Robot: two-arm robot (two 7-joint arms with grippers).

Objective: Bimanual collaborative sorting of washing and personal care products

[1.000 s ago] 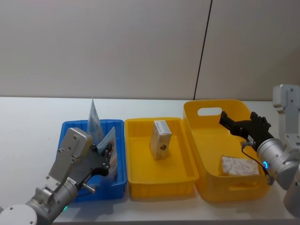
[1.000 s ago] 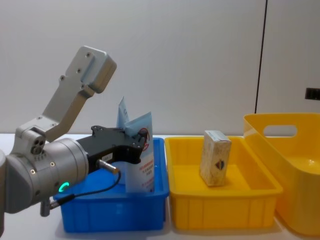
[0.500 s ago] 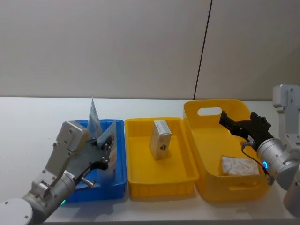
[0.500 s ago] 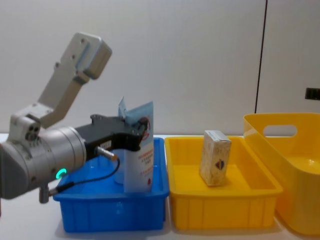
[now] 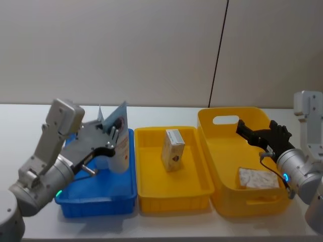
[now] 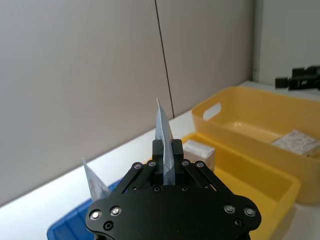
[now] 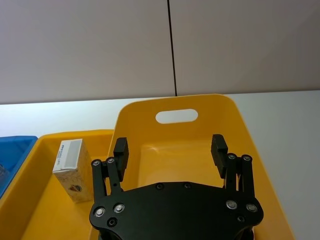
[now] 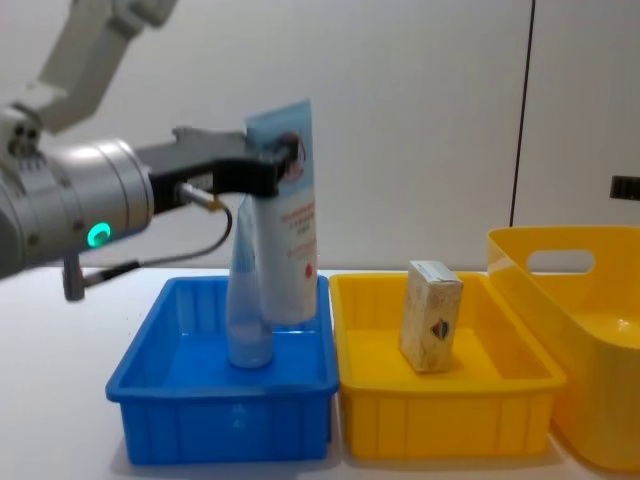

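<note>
My left gripper point(image 5: 115, 136) is shut on a pale-blue squeeze tube point(image 5: 119, 147) with red print, held upright above the blue tray point(image 5: 96, 197). From the chest, the held tube point(image 8: 288, 235) hangs with its lower end just over the tray's right side. A second tube point(image 8: 246, 310) stands in the tray behind it. A cream box point(image 5: 173, 149) with a dark emblem stands upright in the middle yellow tray point(image 5: 174, 201). My right gripper point(image 5: 254, 133) hovers open over the yellow handled basket point(image 5: 222, 151); the right wrist view shows its fingers point(image 7: 120, 150) wide apart.
A pale packet point(image 5: 258, 178) lies at the near right of the basket floor. The three containers sit side by side on the white table point(image 5: 30, 131), with a plain wall behind.
My left gripper has lifted the tube up out of the blue tray, and the arm has risen. The right gripper has not moved.
</note>
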